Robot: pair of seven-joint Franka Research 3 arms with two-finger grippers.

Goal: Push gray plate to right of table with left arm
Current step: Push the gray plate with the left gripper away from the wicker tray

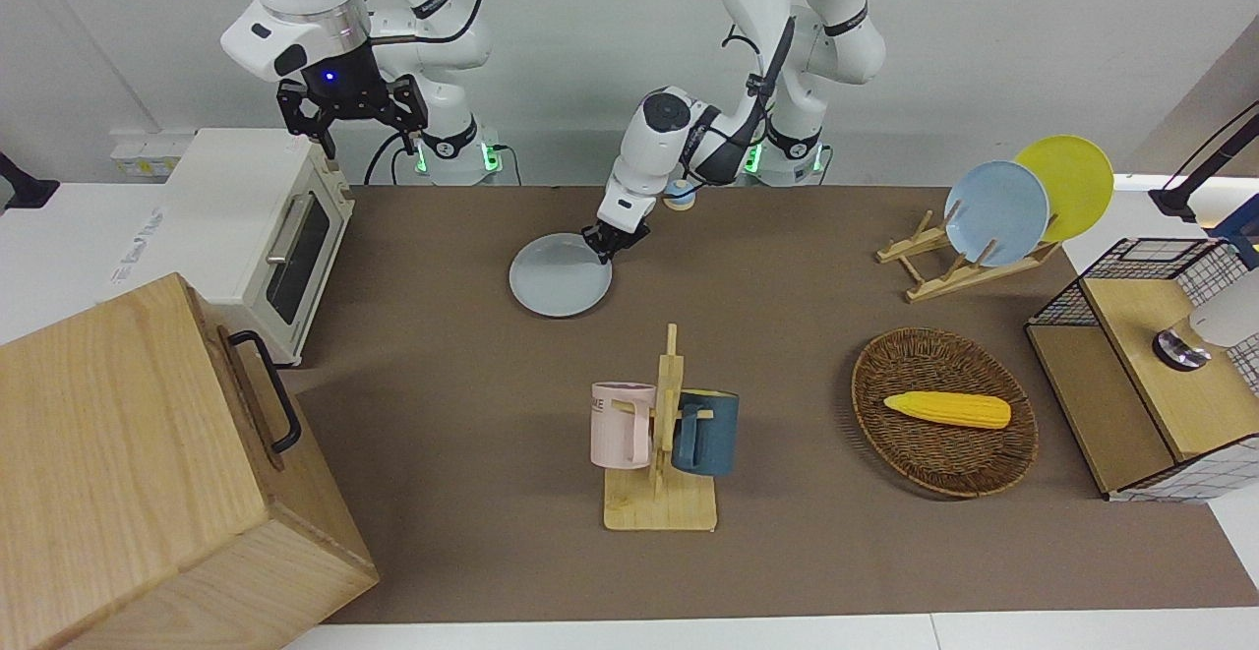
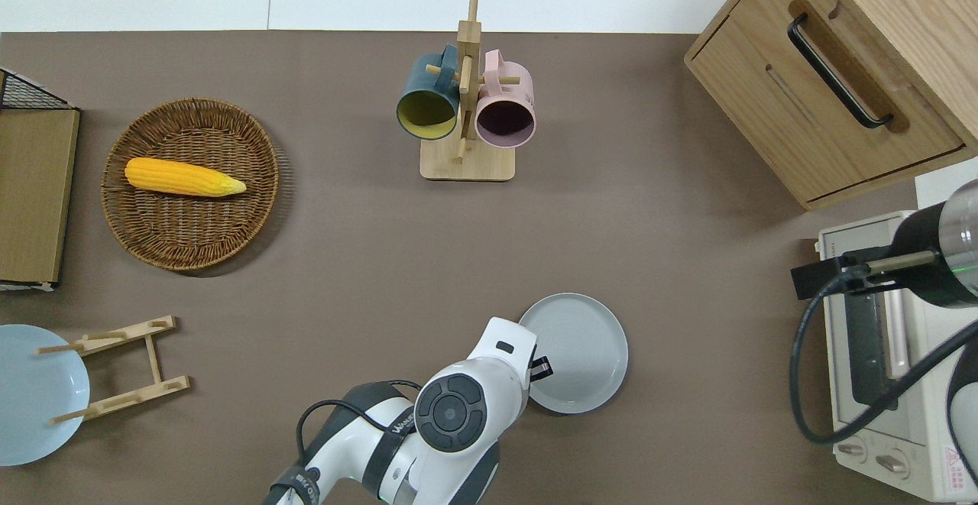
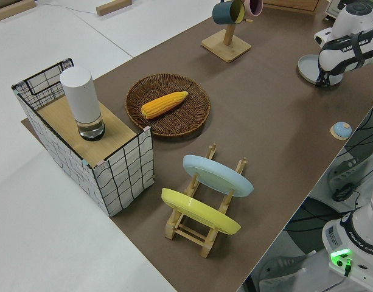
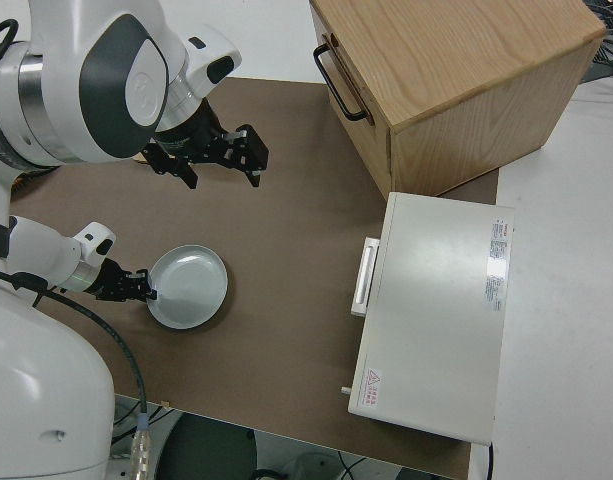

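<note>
Overhead view, lower middle: left gripper (image 2: pixel 539 368) touches gray plate (image 2: pixel 574 353) rim, finger opening unclear, holding nothing; you push frame-right toward toaster oven (image 2: pixel 879 352).

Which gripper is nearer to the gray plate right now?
The left. The left gripper is down at the gray plate, against its rim on the left arm's side. The right arm is parked, its right gripper well away from the plate.
</note>
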